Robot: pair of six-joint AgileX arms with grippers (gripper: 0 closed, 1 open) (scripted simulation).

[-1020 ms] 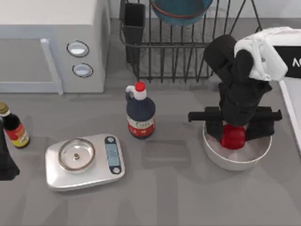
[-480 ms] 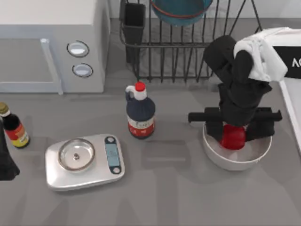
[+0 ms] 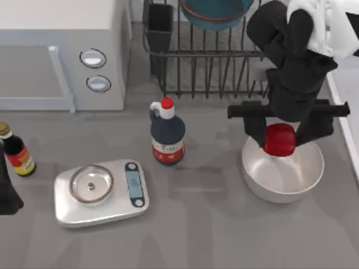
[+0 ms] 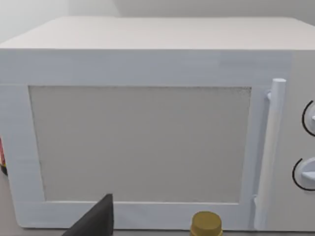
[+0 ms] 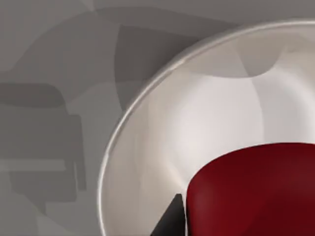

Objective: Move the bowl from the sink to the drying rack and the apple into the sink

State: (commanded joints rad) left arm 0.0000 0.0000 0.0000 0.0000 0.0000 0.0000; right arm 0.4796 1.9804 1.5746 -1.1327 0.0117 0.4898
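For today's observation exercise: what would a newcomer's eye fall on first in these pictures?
Most striking is the red apple gripped by the right gripper just above the white bowl at the table's right. Behind it, the blue bowl sits in the black drying rack. The left gripper rests at the left edge.

The apple (image 3: 279, 139) was small, glossy and red. It was held between the fingers of the right gripper (image 3: 280, 136), above the far rim of a plain white bowl (image 3: 283, 185) and clear of its floor. The bowl (image 3: 216, 12), dark teal-blue with a thin reddish band, sat in the drying rack (image 3: 207, 61), a black wire rack at the back of the table. The sink (image 3: 343, 120) showed as a pale rim at the table's right edge.
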